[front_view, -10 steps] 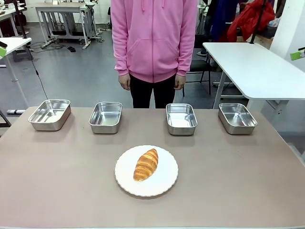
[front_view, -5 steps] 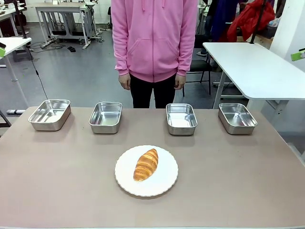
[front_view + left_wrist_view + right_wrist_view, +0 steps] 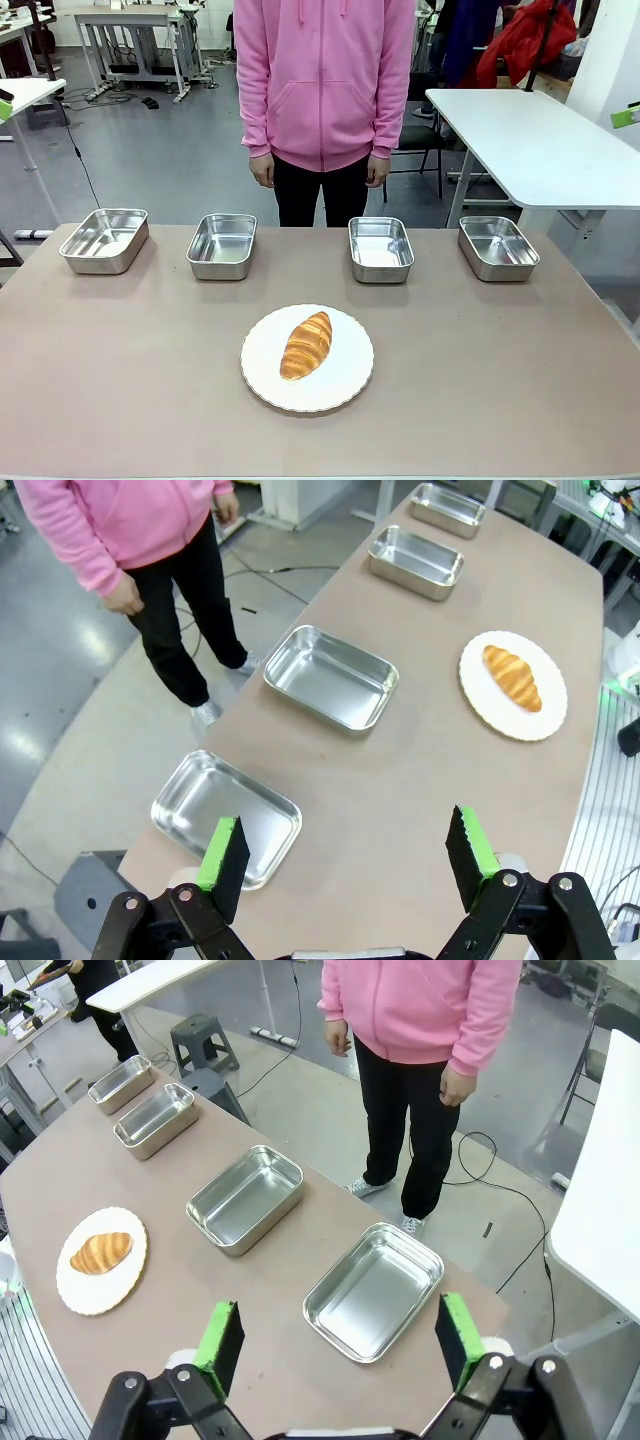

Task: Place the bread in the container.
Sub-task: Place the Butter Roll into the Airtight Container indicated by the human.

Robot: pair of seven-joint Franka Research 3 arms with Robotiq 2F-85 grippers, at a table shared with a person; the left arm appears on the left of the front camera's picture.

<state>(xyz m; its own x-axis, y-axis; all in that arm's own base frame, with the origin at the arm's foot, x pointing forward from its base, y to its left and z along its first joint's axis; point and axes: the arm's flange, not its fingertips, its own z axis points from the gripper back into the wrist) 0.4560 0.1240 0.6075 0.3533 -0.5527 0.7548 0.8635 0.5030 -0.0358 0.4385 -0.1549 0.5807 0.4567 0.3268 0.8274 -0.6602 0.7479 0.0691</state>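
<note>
Nothing is changing since earlier: bread (image 3: 306,345) is lying on plate (image 3: 352,385), my left claw (image 3: 345,825) and right claw (image 3: 338,1310) are gaping empty, pickup waiting.

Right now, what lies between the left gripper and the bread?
Between the left gripper and the bread is bare tabletop, then the rim of the white plate holding it; the left wrist view shows this.

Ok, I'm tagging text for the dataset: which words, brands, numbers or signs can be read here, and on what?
No readable text anywhere.
Bread, white plate, four steel pans, table: no print or label.
Pink hoodie: no lettering in sight.
Far benches: too small and blurred to tell.
</note>
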